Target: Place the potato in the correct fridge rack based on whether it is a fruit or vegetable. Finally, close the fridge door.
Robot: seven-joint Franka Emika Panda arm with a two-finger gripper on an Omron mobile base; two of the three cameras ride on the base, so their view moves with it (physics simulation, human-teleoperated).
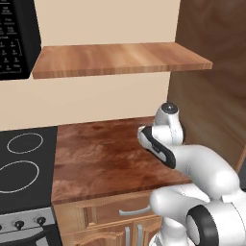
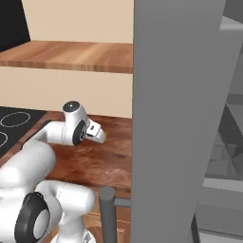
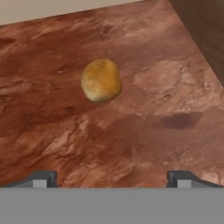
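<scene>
The gripper (image 3: 111,178) hung nearest the hand camera, its two dark fingertips (image 3: 40,178) spread wide apart and holding nothing above the reddish-brown counter (image 3: 144,127). The white arm (image 1: 192,163) reached forward over that counter, bent at the elbow, hand tilted down. The potato (image 3: 101,80) lay on the counter ahead of the fingertips, clear of them, its long axis running roughly away from the gripper.

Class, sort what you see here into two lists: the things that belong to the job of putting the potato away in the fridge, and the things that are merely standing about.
Belongs to the job:
potato, lying on the counter
pincer, open, apart from the potato
fridge door, open

Standing about:
stove
wooden shelf
microwave
</scene>
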